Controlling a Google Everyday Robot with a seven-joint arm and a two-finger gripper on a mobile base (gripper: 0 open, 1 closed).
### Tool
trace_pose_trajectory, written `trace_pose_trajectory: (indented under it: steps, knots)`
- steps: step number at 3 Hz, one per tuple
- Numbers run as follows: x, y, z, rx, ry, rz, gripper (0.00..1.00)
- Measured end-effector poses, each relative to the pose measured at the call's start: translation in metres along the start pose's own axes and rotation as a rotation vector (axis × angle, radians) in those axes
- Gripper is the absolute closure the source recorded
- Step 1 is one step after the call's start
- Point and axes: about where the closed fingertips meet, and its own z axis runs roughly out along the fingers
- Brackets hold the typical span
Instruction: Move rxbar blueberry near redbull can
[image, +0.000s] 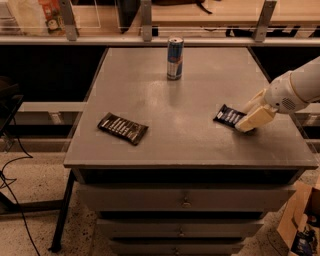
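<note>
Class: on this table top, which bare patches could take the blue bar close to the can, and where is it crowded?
The table is bare on both sides of the redbull can and across the broad middle between it, the brown bar and the rxbar blueberry. Only the right edge is crowded, where the hand sits at the rxbar blueberry.

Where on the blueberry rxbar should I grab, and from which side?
Probably best: grip the rxbar blueberry across its narrow width, coming down from above at the end nearest the gripper. It lies flat on the table, too thin for a sideways approach, and the gripper sits at that end.
</note>
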Motion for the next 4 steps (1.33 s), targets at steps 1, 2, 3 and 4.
trace_pose_trajectory:
  steps: [1,2,3,4]
  knots:
    - [-0.026,-0.009,-0.017,0.037,-0.04,-0.052,1.0]
    - [-0.054,-0.022,-0.03,0.06,-0.058,-0.101,1.0]
    - [-0.078,-0.04,-0.027,0.047,-0.061,-0.13,1.0]
    - [-0.106,-0.058,-0.012,0.023,-0.087,-0.154,0.89]
